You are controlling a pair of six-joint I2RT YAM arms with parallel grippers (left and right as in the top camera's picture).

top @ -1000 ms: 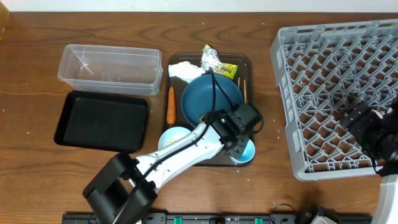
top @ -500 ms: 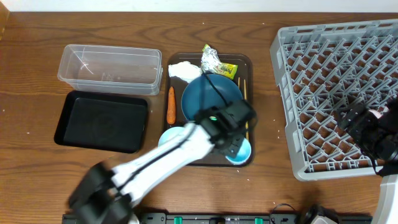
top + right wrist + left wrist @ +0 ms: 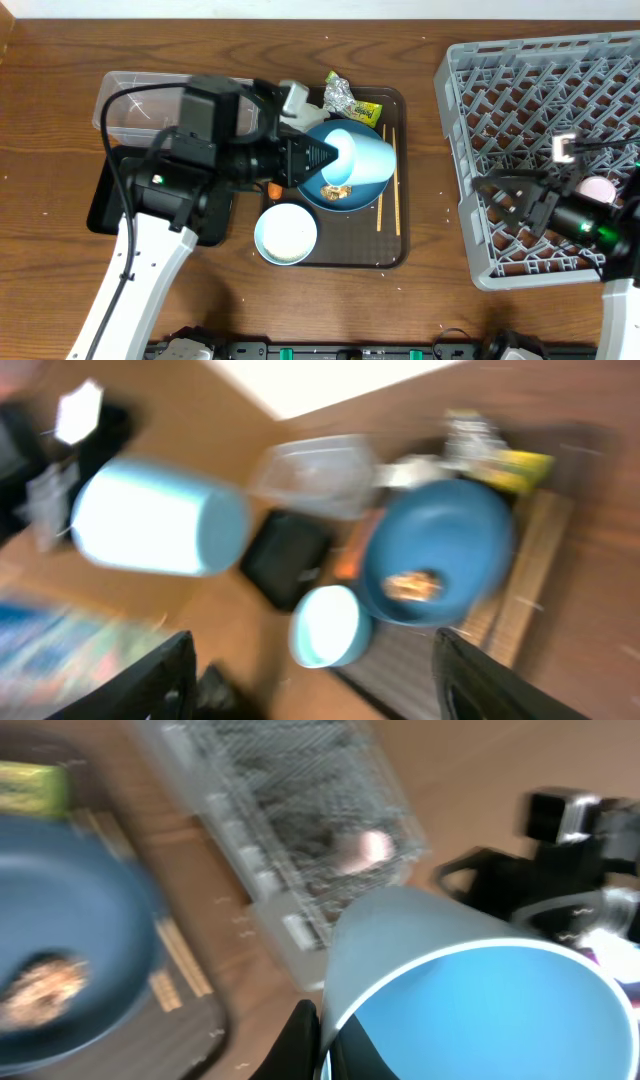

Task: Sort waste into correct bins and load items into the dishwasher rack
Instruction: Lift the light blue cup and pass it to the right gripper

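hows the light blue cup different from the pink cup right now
The light-blue cup is held up by the left hand, while the pink cup sits in the grey rack. The light-blue cup is tipped on its side above the blue dish; the pink cup's pose is too small to tell. One is pale blue, the other pink. Both are small, plain cups.

We note a dark brown wooden table (image 3: 60, 280), its grain running left to right, filling the overhead frame. A pale white strip (image 3: 200, 8) runs along the top edge, and a black rail (image 3: 320, 352) sits at bottom centre. Light is even.
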